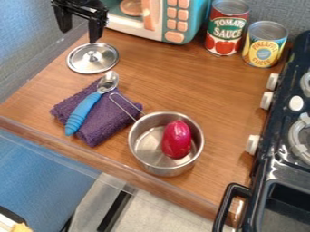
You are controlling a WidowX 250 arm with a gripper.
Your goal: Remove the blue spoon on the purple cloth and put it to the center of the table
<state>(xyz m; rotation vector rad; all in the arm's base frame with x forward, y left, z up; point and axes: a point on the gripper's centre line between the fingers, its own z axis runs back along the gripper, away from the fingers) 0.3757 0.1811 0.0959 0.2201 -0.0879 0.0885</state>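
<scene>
Blue spoon [83, 112] — on purple cloth [110, 121], labelled cans [226, 30]

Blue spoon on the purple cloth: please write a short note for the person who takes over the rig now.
Gripper: open, holding nothing, at the far left, near the lid.
Spoon: lying across the purple cloth, bowl end towards the lid. The handle of the pot reaches over the cloth's right side.
Done: the spoon is not yet off the cloth.
Left: grip the spoon, lift it, put it at the center of the table.
</scene>
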